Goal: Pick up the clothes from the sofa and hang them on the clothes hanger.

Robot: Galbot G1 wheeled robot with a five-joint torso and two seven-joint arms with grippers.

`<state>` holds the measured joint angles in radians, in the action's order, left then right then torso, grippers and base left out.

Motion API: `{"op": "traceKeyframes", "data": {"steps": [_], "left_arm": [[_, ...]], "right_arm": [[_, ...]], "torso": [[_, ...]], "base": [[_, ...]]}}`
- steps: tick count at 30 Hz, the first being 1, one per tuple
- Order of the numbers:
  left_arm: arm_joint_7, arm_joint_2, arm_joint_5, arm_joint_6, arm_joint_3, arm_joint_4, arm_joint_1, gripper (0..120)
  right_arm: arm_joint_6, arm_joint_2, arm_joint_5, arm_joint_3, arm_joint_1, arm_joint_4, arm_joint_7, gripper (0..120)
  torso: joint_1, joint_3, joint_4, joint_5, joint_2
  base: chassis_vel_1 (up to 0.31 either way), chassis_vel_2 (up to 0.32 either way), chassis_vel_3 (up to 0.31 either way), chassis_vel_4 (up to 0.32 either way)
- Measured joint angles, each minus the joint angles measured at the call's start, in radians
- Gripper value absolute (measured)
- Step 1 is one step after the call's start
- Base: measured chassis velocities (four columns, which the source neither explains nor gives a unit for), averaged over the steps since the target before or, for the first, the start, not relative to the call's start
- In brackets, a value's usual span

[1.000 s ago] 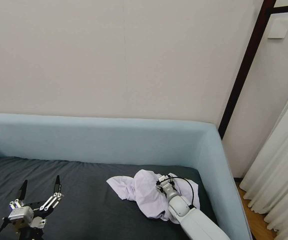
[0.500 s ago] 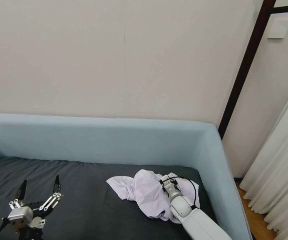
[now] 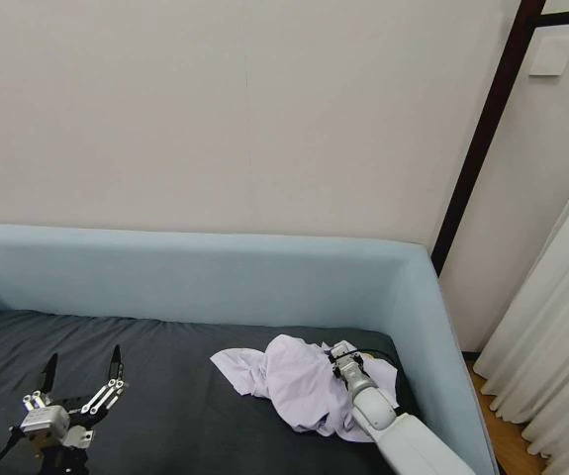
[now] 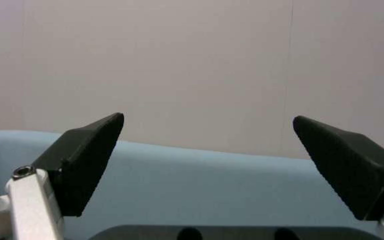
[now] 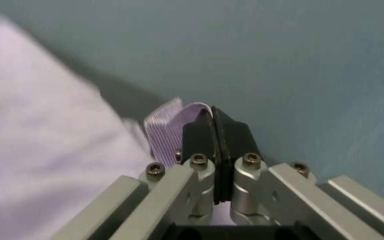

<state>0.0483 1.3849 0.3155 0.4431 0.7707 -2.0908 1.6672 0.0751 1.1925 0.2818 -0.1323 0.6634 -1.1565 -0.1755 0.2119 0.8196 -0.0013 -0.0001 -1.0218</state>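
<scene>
No text, label, brand, number or sign can be read. The wall (image 3: pixel 215 119), the sofa (image 3: pixel 215 277) and the clothes (image 3: pixel 284 381) carry no legible marks.

A home living room: pale-blue sofa (image 3: pixel 215 277), white curtains (image 3: pixel 561 366).

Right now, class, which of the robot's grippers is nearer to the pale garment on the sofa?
Right. The right gripper is at the pale garment, shut on a fold; the left gripper hovers open over the dark seat, well to its left.
</scene>
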Motion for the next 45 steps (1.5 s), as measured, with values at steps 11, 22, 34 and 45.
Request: {"op": "traceKeyframes", "data": {"steps": [11, 22, 34, 45], "left_arm": [[0.001, -0.02, 0.006, 0.002, -0.117, 0.061, -0.078, 100], [0.014, -0.04, 0.028, 0.002, -0.223, 0.095, -0.161, 100], [0.057, -0.06, 0.126, -0.005, -0.26, 0.115, -0.247, 100], [0.065, -0.082, 0.195, -0.008, -0.256, 0.149, -0.302, 100]], "right_arm": [[-0.366, -0.213, 0.331, 0.053, 0.053, -0.327, 0.166, 0], [-0.398, -0.397, 0.522, 0.004, -0.078, -0.478, 0.194, 0], [-0.372, -0.428, 0.712, -0.177, -0.517, -0.433, 0.149, 0], [-0.364, -0.319, 0.806, -0.356, -0.834, -0.381, 0.149, 0]], "torso": [[0.0, 0.0, 0.0003, 0.0, 0.0], [0.0, 0.0, 0.0003, -0.0002, 0.0], [0.0, 0.0, 0.0004, -0.0006, 0.0], [0.0, 0.0, 0.0004, -0.0007, 0.0]], "base": [[0.0, 0.0, 0.0, 0.0], [0.0, 0.0, 0.0, 0.0], [0.0, 0.0, 0.0, 0.0], [0.0, 0.0, 0.0, 0.0]]}}
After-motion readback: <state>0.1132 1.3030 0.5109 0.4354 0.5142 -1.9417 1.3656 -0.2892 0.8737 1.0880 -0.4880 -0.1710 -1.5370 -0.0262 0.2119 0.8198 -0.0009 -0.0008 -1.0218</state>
